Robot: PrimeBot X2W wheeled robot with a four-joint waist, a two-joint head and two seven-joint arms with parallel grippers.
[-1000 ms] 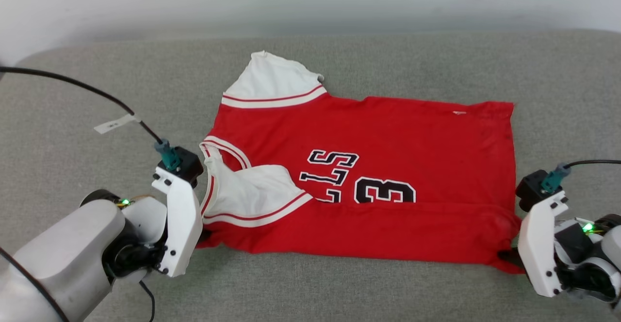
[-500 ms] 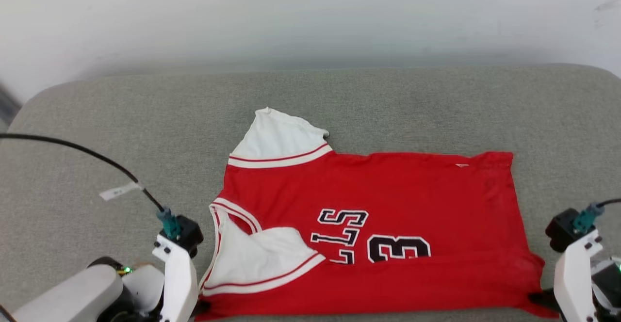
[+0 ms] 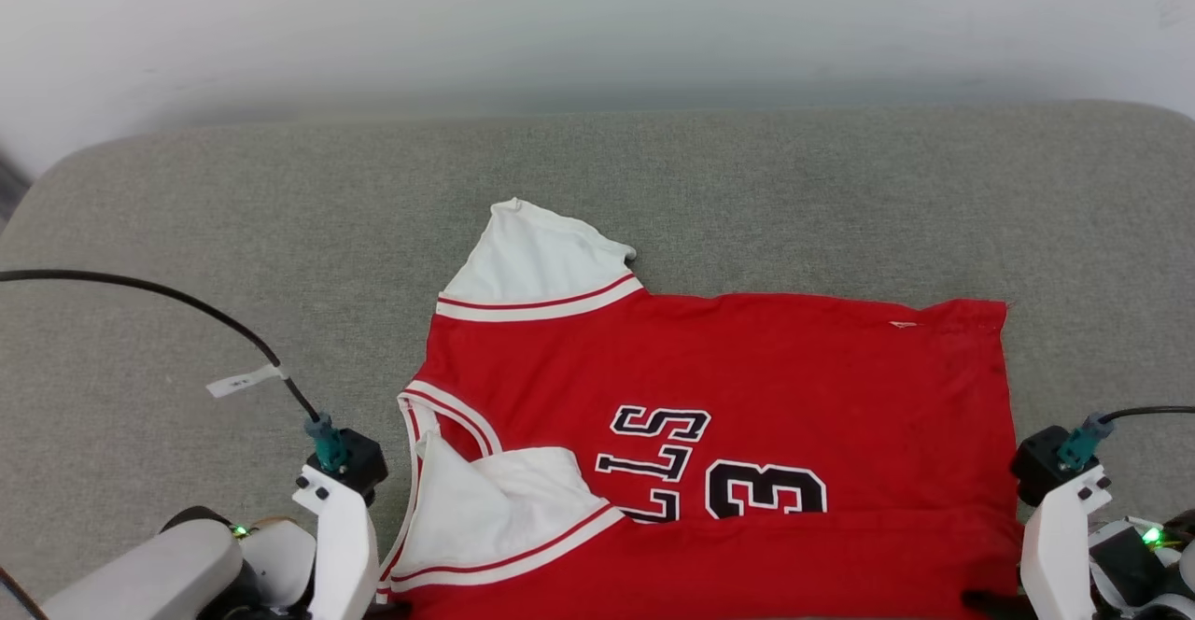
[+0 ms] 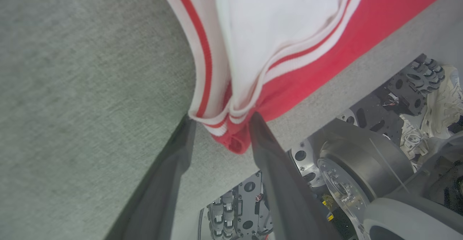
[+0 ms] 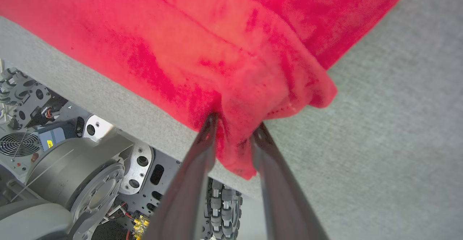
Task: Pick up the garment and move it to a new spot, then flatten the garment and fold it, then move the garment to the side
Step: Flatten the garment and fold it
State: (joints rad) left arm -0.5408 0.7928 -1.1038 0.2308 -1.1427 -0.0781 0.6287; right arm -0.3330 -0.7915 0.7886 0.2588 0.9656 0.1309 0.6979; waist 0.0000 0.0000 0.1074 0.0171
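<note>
Lettering (image 3: 661,422) on the garment (image 3: 747,359) partly under its folded near strip.

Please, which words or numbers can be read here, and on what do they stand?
"LLS": black white-outlined letters on the red jersey with white sleeves; further letters are hidden.
"3": beside them, lower part hidden by the fold.
Small white paper tag at the left: too small to read.

Surface: you have a grey fabric cushion (image 3: 747,190) with rounded far corners.
On it: a red jersey (image 3: 794,368) lies flat and sideways, reaching the front edge.
Sleeves: the far white sleeve (image 3: 537,256) lies spread on the cushion; the near sleeve (image 3: 504,508) is folded onto the red.
Fold: the near strip covers the bottom of the lettering (image 3: 719,471).
</note>
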